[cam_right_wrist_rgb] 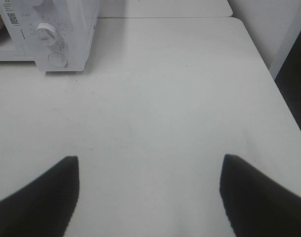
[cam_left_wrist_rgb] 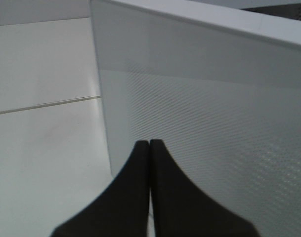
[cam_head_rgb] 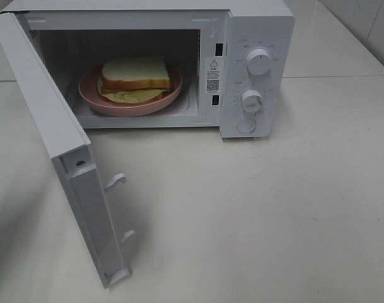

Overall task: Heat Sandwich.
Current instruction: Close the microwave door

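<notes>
Off-white and matte, a wide table [cam_head_rgb: 286,214] fills most of the high view, and a thin seam is seen where it meets a second top behind it. A white, box-shaped microwave [cam_head_rgb: 258,25] with smooth, glossy walls is set at the back of the table. Its door [cam_head_rgb: 46,107] is swung wide open to the left, a flat slab carrying two small hooked latches [cam_head_rgb: 116,181] on its inner edge. In the left wrist view the door's outer face is shown as a fine dotted mesh behind a pale pane.

On the control panel two round ribbed knobs [cam_head_rgb: 259,62] are stacked above a flat round button [cam_head_rgb: 246,125].

Inside the unlit cavity a round pink plate [cam_head_rgb: 94,98] with a raised rim is placed on the floor. The sandwich [cam_head_rgb: 136,74] is laid on this plate: soft white bread with a tan crust, and a wavy, pale yellow-green layer showing beneath.

The left gripper [cam_left_wrist_rgb: 149,146] is held close against the door's outer face, its smooth black fingers pressed together with nothing between them. Whether the door is touched cannot be told. The door is thus placed between this gripper and the sandwich.

The right gripper [cam_right_wrist_rgb: 150,158] is held over bare table, its black fingers spread wide and empty, well apart from the sandwich, in front of and to the right of the microwave.
</notes>
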